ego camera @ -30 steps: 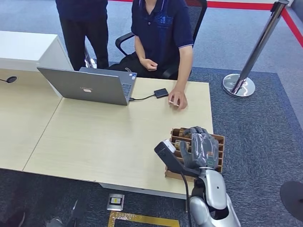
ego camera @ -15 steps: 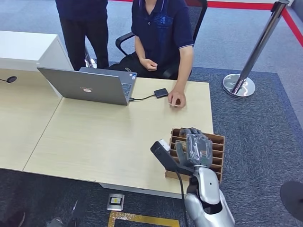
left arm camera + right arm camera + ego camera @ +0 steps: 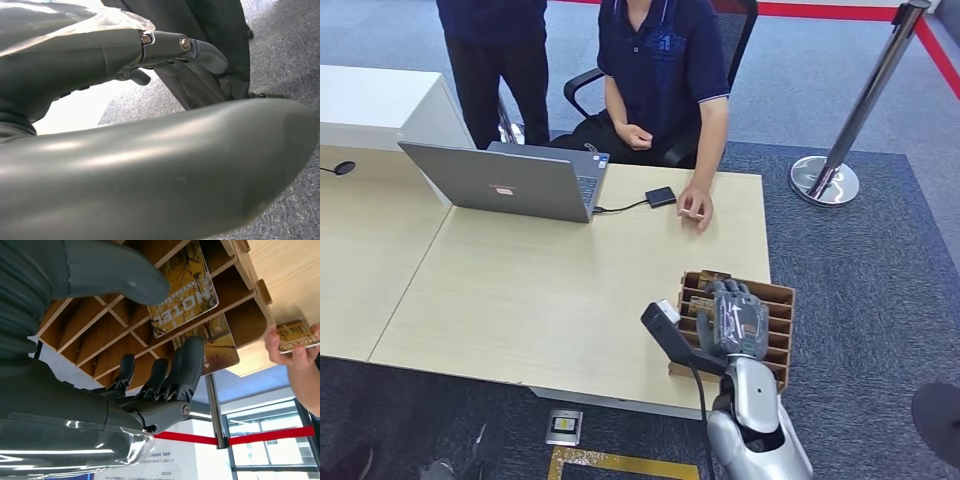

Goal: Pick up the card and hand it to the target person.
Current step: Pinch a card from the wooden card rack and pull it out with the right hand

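A wooden card rack (image 3: pixel 777 298) stands at the table's near right corner. My right hand (image 3: pixel 733 318) hovers over its middle, fingers spread. In the right wrist view a yellow card (image 3: pixel 183 288) printed HOTEL stands in a slot, with a second card (image 3: pixel 217 342) in the slot behind it. My thumb (image 3: pixel 113 270) reaches the first card's edge, and my dark fingers (image 3: pixel 181 365) stay apart on the other side. The seated person (image 3: pixel 663 60) rests a hand (image 3: pixel 695 208) on the table, holding another card (image 3: pixel 296 336). My left hand (image 3: pixel 158 165) hangs by the floor, holding nothing.
An open grey laptop (image 3: pixel 505 180) sits at the table's far left, cabled to a small black device (image 3: pixel 660 196). A second person (image 3: pixel 497 60) stands behind it. A stanchion (image 3: pixel 824 180) with red belt stands on the carpet to the right.
My right hand has slid a little left and nearer over the rack. The seated person's hand stays on the table with its card.
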